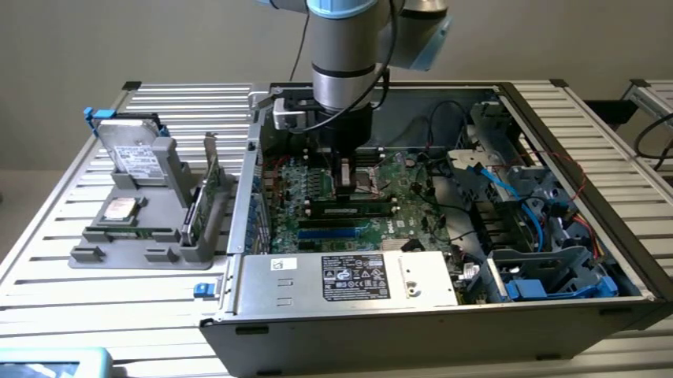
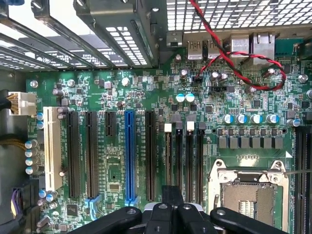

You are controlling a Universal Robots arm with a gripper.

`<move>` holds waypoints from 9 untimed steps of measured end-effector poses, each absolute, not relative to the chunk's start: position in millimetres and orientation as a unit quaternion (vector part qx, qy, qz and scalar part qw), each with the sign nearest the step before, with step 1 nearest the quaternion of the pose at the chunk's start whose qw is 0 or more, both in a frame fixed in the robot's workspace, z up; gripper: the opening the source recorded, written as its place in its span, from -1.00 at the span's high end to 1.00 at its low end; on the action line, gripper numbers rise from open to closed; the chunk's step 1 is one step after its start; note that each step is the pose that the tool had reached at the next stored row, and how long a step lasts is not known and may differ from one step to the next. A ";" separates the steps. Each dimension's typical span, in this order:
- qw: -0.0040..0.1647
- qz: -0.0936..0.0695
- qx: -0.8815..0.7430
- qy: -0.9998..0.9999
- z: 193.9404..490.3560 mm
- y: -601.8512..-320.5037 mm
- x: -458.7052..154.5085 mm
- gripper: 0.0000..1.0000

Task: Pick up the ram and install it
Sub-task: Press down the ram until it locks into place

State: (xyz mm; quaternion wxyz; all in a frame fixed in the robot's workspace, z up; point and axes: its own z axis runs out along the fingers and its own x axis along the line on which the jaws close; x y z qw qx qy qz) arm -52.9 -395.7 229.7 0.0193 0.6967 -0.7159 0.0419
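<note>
A thin green ram (image 1: 352,210) with a pale label sits in a black slot of the motherboard (image 2: 117,97), on the side near the power supply. Another thin green stick (image 1: 131,234) lies low on the grey holder (image 1: 116,256) outside the case. My gripper (image 1: 342,191) hangs inside the open case over the board, beside the CPU socket (image 1: 370,179) and apart from both sticks. In the wrist view the gripper (image 2: 170,195) is shut, its fingertips together over a row of black memory slots (image 2: 184,161). I see nothing clearly held between them.
A silver power supply (image 1: 347,279) fills the case's near side. Drive cages and blue cables (image 1: 526,205) crowd the exterior view's right. A boxy silver drive (image 1: 137,153) and a green card with a metal bracket (image 1: 207,193) stand on the holder. A red wire (image 2: 234,63) loops above the board.
</note>
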 end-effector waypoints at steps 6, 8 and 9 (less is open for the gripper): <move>0.020 0.042 0.697 -0.716 224.9 -395.7 -53.3 0.79; 0.020 0.042 0.697 -0.716 224.2 -395.6 -53.3 0.79; 0.020 0.042 0.697 -0.716 224.2 -395.6 -53.2 0.79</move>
